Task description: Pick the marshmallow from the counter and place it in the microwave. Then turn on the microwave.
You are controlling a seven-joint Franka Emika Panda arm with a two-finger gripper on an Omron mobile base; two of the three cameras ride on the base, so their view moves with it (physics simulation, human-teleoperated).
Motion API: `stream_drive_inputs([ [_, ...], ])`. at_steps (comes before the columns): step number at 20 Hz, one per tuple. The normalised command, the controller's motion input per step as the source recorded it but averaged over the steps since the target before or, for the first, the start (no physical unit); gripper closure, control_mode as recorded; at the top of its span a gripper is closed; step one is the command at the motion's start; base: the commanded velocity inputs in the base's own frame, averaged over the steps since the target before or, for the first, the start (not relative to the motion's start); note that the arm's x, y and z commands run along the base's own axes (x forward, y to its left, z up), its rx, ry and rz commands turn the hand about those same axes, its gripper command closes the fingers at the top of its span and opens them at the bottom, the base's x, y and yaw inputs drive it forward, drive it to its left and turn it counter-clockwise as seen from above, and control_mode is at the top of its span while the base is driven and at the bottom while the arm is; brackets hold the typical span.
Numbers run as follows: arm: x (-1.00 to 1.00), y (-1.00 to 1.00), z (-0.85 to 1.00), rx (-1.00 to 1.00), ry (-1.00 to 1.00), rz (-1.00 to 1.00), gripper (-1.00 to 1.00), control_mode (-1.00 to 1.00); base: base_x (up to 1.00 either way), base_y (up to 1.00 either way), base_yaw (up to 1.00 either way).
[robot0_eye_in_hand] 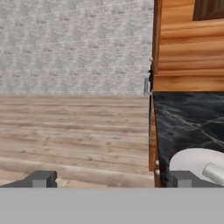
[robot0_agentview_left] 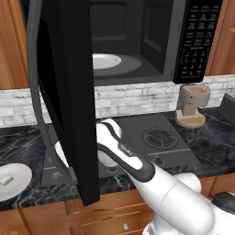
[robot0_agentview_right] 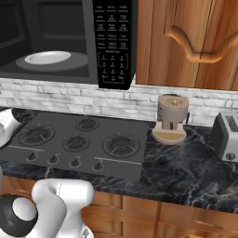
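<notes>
Here the marshmallow [robot0_agentview_left: 6,179] lies on a white plate [robot0_agentview_left: 18,186] at the lower left of the left base view, on the black worktop [robot0_agentview_left: 27,142] left of the stovetop [robot0_agentview_left: 158,137]; in the hand view it appears at the lower right edge, beside the right fingertip. The hand [robot0_eye_in_hand: 111,179] is spread fully wide and grips nothing, its two dark fingertips [robot0_eye_in_hand: 41,178] straddling the worktop's edge, with wooden floor beyond. The microwave [robot0_agentview_left: 137,41] hangs above with its door [robot0_agentview_left: 64,92] swung open and a white plate on its turntable [robot0_agentview_left: 108,62]. To do the reach well, the hand should, in my judgement, shift toward the plate until the block sits midway between the fingertips, descend clear of the plate rim, and close gently, since the piece is small and likely soft. The open door overhangs the arm, so the lift should swing around it.
</notes>
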Motion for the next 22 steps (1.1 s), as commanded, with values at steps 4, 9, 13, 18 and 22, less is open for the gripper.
stream_drive_inputs([
  [4,0.27,0.29,-0.29,0.00,0.00,0.00,-1.00,-1.00,0.00,0.00,0.00],
  [9,0.32,0.34,-0.24,0.00,0.00,0.00,-1.00,-1.00,0.00,0.00,0.00],
  [13,0.30,0.39,-0.26,0.00,0.00,0.00,-1.00,-1.00,0.00,0.00,0.00],
  [18,0.20,0.29,-0.17,-0.04,0.00,0.00,-1.00,-1.00,0.00,0.00,0.00],
  [22,0.20,0.25,-0.21,-0.06,0.00,0.00,-1.00,-1.00,0.00,0.00,0.00],
])
